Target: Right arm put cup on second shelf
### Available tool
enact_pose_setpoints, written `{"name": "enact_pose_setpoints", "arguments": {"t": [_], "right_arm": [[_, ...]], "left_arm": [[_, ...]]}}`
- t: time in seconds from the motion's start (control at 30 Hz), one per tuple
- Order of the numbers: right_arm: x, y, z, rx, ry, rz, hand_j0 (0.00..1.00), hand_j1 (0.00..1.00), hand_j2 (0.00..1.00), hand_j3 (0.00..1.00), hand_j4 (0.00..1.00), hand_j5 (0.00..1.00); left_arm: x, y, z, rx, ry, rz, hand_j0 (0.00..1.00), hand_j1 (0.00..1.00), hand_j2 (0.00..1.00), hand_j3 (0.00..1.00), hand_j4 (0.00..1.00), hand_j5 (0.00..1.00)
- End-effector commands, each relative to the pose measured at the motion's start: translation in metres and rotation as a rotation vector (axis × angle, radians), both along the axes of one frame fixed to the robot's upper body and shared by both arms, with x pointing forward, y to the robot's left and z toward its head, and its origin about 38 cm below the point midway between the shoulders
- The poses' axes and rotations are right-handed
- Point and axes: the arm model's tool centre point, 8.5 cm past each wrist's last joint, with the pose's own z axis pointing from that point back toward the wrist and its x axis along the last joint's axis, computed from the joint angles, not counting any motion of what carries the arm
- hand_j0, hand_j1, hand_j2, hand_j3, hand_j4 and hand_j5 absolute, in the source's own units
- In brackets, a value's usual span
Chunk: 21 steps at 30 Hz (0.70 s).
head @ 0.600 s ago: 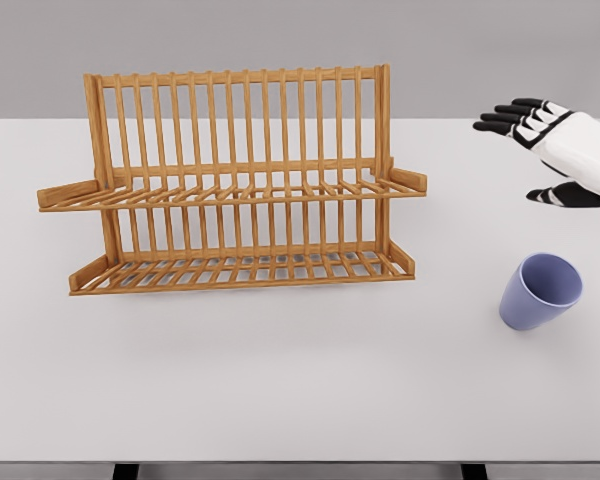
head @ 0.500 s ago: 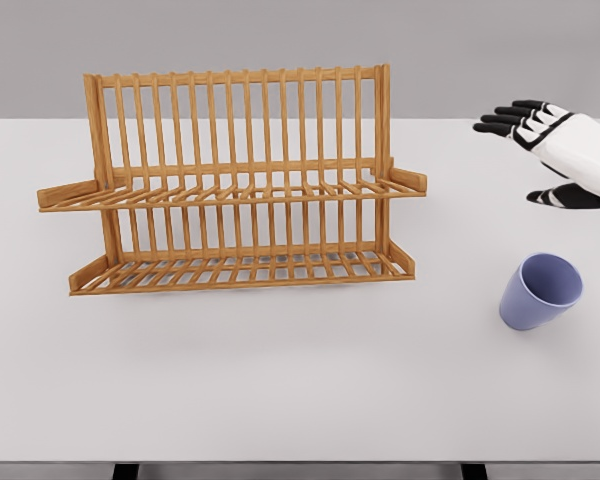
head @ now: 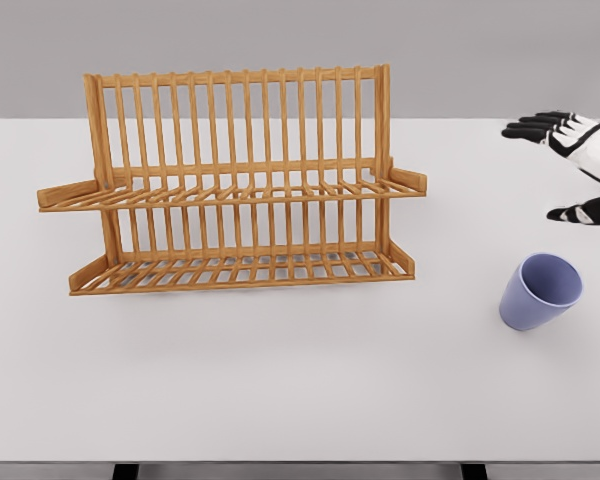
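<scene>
A lavender cup (head: 540,291) stands on the white table (head: 300,390) at the right, tilted with its mouth facing up and to the right. My right hand (head: 570,165) hovers above and behind the cup at the picture's right edge, open, fingers spread, holding nothing. A two-tier wooden dish rack (head: 235,185) stands left of centre; its upper shelf (head: 230,190) and lower shelf (head: 240,268) are bare. The left arm is out of sight.
The table's far edge runs behind the rack and its front edge along the bottom of the picture. A grey wall fills the background.
My right hand has drifted to the right, partly leaving the picture. The cup and rack stay where they were.
</scene>
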Motion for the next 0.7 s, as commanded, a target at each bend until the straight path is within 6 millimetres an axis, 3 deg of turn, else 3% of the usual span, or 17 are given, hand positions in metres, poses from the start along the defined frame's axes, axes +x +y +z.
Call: {"name": "enact_pose_setpoints", "arguments": {"t": [0.0,0.3,0.37,0.57,0.67], "right_arm": [[-0.004,-0.007,0.014,0.092,0.022,0.035,1.00,1.00,1.00,1.00,1.00,1.00],[-0.007,-0.013,0.006,0.168,0.075,0.036,1.00,1.00,1.00,1.00,1.00,1.00],[-0.006,-0.018,0.008,0.342,0.144,0.024,1.00,1.00,1.00,1.00,1.00,1.00],[0.000,-0.016,-0.006,0.385,0.242,-0.022,1.00,1.00,1.00,1.00,1.00,1.00],[-0.006,-0.021,-0.012,0.519,0.289,0.001,1.00,1.00,1.00,1.00,1.00,1.00]], "left_arm": [[0.000,0.000,0.000,0.001,0.000,0.000,1.00,1.00,1.00,1.00,1.00,1.00],[0.000,0.000,0.000,0.001,0.000,0.000,1.00,1.00,1.00,1.00,1.00,1.00],[0.000,0.000,0.000,0.001,0.000,0.000,1.00,1.00,1.00,1.00,1.00,1.00],[0.000,0.000,0.000,0.001,0.000,0.000,1.00,1.00,1.00,1.00,1.00,1.00],[0.000,0.000,0.000,0.001,0.000,0.000,1.00,1.00,1.00,1.00,1.00,1.00]]}}
